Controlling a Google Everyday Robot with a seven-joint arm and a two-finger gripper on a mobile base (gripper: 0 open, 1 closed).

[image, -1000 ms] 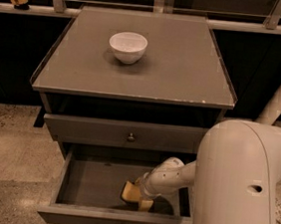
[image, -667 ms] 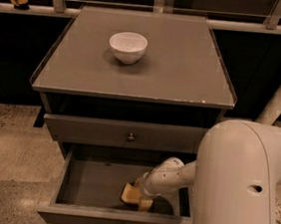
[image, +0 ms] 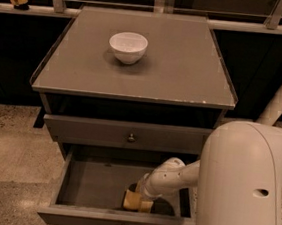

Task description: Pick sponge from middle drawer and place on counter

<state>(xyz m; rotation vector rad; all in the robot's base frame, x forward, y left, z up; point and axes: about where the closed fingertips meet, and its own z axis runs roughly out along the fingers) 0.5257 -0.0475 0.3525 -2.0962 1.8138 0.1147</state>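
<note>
- Hardly anything has moved since a second ago: the arm point(image: 175, 172) reaches into the middle drawer point(image: 90, 184) as before, its gripper point(image: 139, 197) perhaps a shade nearer the drawer front.
- The sponge point(image: 131, 201) lies on the drawer floor at about 5 o'clock, close to the front wall, with the gripper right over it.
- Whether the gripper has actually taken hold, I cannot tell; the wrist hides it.
- I'd judge the step in hand to be the grasp itself.
- Next should come a lift clear of the upper drawer front point(image: 128, 133), then a swing up to the worktop point(image: 181, 68), setting down well apart from the white bowl point(image: 128, 47) at 11 o'clock.
</note>
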